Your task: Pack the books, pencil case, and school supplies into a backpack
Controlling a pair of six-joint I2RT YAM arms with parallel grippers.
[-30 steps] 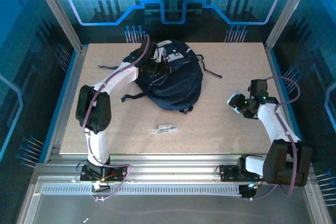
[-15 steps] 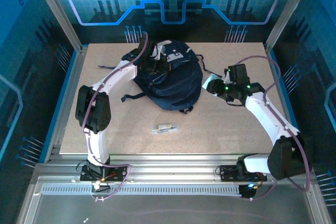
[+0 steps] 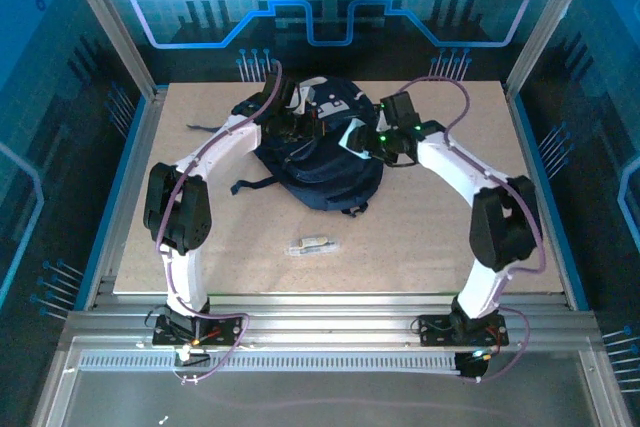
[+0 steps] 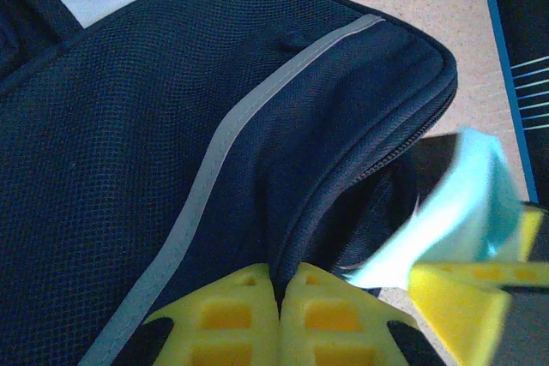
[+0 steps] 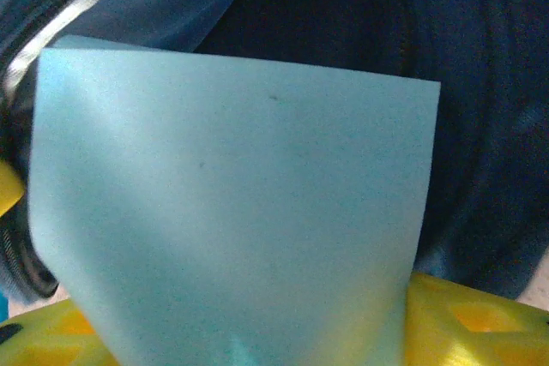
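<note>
Over the backpack (image 3: 330, 162), our right claw (image 3: 356, 137) pinches a pale blue sheet (image 5: 232, 195); our left claw (image 4: 279, 315) clamps its rim; the pencil case (image 3: 313, 244) lies unpacked.

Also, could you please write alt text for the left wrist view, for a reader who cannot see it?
The left end effector, its yellow fingers closed, pinches the zipper edge of a navy backpack with a grey stripe. At the right, the right end effector holds a blurred pale blue sheet beside the opening.
</note>
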